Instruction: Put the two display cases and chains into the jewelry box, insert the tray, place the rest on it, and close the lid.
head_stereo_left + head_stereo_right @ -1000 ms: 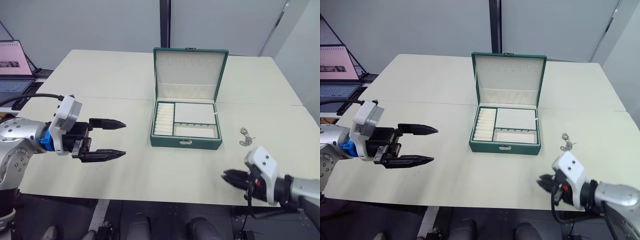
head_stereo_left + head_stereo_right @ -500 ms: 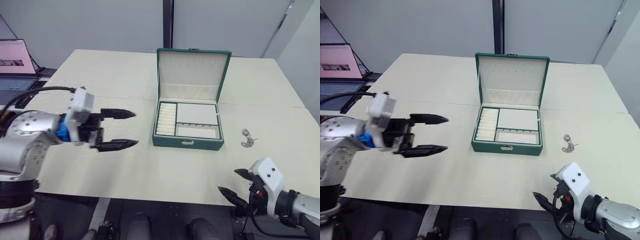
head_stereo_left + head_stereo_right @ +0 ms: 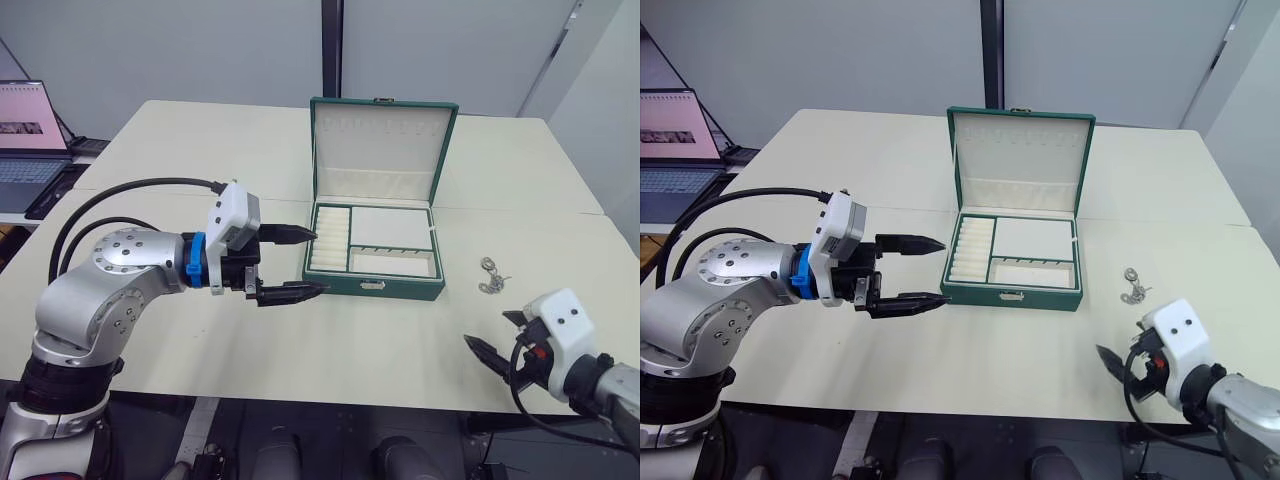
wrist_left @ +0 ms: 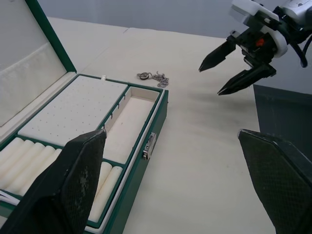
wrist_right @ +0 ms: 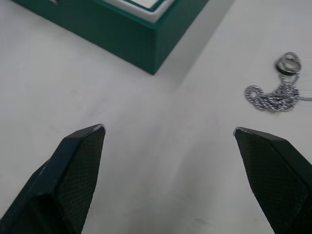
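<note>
The dark green jewelry box [image 3: 374, 286] stands mid-table with its lid [image 3: 381, 140] upright and open. The tray [image 4: 83, 112], cream with ring rolls and compartments, sits inside the box. One silver chain [image 3: 492, 277] with small rings lies on the table to the right of the box, also seen in the right wrist view as the chain [image 5: 275, 92]. My left gripper [image 3: 300, 263] is open and empty, its tips just off the box's front left corner. My right gripper [image 3: 487, 330] is open and empty near the front edge, short of the chain. The display cases are out of view.
A laptop [image 3: 25, 125] sits off the table's far left. The table's front edge [image 3: 330, 378] runs just below my right gripper. A seam [image 3: 520, 208] crosses the tabletop behind the box. Bare tabletop lies between the grippers.
My left gripper has swung right, up to the box's front left corner, still open. My right gripper has opened from nearly shut and shifted right along the front edge.
</note>
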You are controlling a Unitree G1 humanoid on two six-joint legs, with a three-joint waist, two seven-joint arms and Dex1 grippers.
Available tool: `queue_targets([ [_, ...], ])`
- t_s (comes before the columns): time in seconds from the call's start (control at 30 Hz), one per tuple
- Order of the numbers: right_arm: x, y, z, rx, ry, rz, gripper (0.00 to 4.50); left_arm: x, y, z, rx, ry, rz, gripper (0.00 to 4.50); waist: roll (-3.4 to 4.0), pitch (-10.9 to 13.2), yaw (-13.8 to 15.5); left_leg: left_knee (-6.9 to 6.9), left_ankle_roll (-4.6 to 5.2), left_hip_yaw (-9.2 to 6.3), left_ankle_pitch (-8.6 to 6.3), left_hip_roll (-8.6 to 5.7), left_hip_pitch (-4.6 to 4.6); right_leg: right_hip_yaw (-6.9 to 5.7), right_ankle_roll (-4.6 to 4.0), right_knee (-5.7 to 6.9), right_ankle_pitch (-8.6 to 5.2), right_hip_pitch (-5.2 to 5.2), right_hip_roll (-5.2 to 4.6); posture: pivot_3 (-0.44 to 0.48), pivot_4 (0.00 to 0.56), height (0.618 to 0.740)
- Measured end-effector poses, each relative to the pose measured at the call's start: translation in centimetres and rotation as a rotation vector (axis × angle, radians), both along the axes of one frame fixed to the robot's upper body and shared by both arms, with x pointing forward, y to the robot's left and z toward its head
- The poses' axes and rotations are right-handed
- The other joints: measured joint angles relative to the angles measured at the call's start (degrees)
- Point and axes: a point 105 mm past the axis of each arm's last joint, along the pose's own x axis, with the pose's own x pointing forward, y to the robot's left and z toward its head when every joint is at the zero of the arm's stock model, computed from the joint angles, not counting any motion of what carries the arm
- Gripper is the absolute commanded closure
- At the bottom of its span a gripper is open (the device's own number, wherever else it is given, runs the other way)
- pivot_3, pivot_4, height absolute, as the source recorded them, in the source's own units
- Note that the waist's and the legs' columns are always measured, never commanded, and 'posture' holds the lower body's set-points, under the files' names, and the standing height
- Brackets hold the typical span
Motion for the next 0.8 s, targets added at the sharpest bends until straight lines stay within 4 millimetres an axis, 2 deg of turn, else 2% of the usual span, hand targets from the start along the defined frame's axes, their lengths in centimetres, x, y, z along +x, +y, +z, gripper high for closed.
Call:
queue_targets([
  [0.2, 3.5, -3.5, -0.4, -0.015, -0.009, -0.139, 0.02, 0.1, -0.6, 0.5, -0.017, -0.019, -0.024, 0.0, 0.01, 0.0, 0.0, 0.0, 0.0, 0.0, 0.0, -0.01, 0.0, 0.0, 0.0, 0.0, 0.0, -0.01, 0.0, 0.0, 0.15, 0.74],
  [0.3, 4.7, -4.1, -1.0, -0.011, 0.009, -0.155, 0.02, 0.1, -0.7, 0.6, -0.023, -0.023, -0.028, 0.0, 0.02, 0.0, 0.0, -0.01, 0.0, 0.02, 0.0, -0.01, 0.0, 0.02, 0.0, -0.01, 0.0, -0.01, -0.01, 0.0, 0.15, 0.74],
  [0.47, 6.5, -4.2, -1.9, 0.019, 0.032, -0.147, 0.02, 0.1, -0.9, 0.6, -0.032, -0.023, -0.031, 0.0, 0.02, 0.0, 0.0, 0.0, 0.0, 0.02, 0.0, 0.0, 0.0, 0.02, 0.0, -0.01, 0.0, -0.01, -0.01, 0.0, 0.15, 0.74],
  [0.8, 8.7, -3.7, -3.3, 0.036, 0.033, -0.113, 0.02, 0.0, -0.9, 0.7, -0.032, -0.025, -0.037, 0.0, 0.03, 0.0, 0.0, 0.02, -0.02, 0.03, 0.01, 0.0, 0.0, 0.01, 0.0, 0.0, 0.01, 0.0, -0.01, 0.0, 0.15, 0.74],
])
